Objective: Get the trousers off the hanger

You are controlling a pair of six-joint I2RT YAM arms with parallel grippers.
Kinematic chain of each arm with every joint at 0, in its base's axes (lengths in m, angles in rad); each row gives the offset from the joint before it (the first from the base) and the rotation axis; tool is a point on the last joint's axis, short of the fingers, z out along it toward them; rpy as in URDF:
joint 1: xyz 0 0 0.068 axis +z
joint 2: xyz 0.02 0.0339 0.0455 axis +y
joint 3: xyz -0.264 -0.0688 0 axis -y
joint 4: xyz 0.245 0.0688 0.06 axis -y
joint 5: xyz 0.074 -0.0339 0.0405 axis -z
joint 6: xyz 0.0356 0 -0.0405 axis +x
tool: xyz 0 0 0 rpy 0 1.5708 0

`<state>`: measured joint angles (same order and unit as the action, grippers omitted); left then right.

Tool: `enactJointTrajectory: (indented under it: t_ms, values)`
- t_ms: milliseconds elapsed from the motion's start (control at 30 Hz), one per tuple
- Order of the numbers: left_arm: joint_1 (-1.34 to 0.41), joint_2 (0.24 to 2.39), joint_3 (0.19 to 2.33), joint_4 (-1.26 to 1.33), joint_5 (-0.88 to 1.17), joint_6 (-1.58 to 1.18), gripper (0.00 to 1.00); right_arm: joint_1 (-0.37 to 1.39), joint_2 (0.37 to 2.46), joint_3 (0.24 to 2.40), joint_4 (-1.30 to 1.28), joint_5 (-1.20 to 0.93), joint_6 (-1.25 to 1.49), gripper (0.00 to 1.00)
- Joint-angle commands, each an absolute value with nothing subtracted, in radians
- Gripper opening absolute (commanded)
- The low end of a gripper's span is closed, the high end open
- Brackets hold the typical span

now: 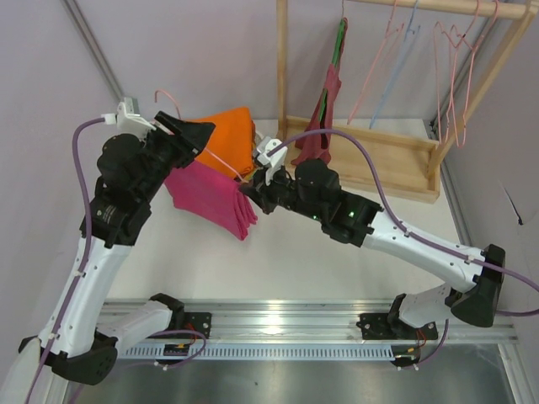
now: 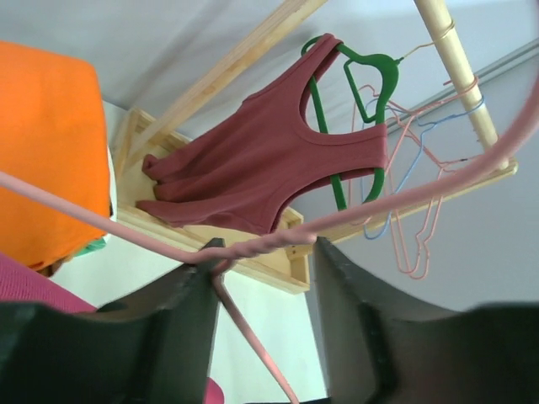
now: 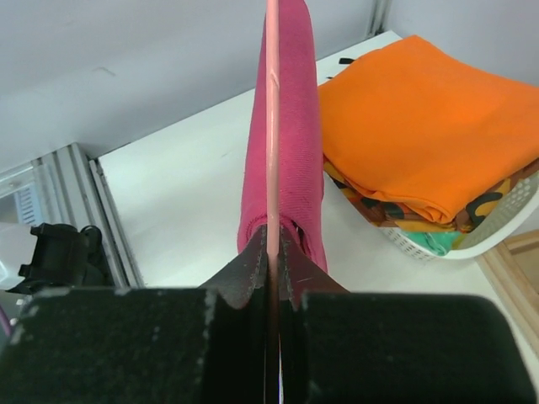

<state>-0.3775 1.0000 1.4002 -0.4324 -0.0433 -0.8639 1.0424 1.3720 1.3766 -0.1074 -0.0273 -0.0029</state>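
Trousers (image 1: 206,198) hang folded over the hanger (image 3: 272,101) above the counter (image 1: 295,269), left of centre; right end effector (image 3: 272,240) is pressed together on the wire and left end effector (image 2: 261,252) is spread around the twisted neck, so best to hold the pinch firm and draw fabric sideways off the bar without snagging.

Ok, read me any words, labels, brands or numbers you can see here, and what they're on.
None readable. The trousers, the hanger, the wooden rack and the orange folded cloth carry no lettering; the patterned cloth under the orange one shows only coloured shapes.
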Motion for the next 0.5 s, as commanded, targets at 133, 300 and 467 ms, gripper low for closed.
enactJointTrajectory:
  t_ms: [133, 300, 467]
  values:
    - [-0.445, 0.979, 1.482, -0.383, -0.195, -0.772, 0.67, 1.107, 1.373, 1.376, 0.159, 0.144, -0.071, 0.00]
    - [-0.500, 1.009, 1.493, -0.419, -0.261, -0.775, 0.67, 1.140, 1.390, 1.359, 0.241, 0.207, -0.084, 0.00]
    - [-0.601, 1.005, 1.467, -0.390, -0.400, -0.792, 0.65, 1.158, 1.404, 1.341, 0.308, 0.284, -0.043, 0.00]
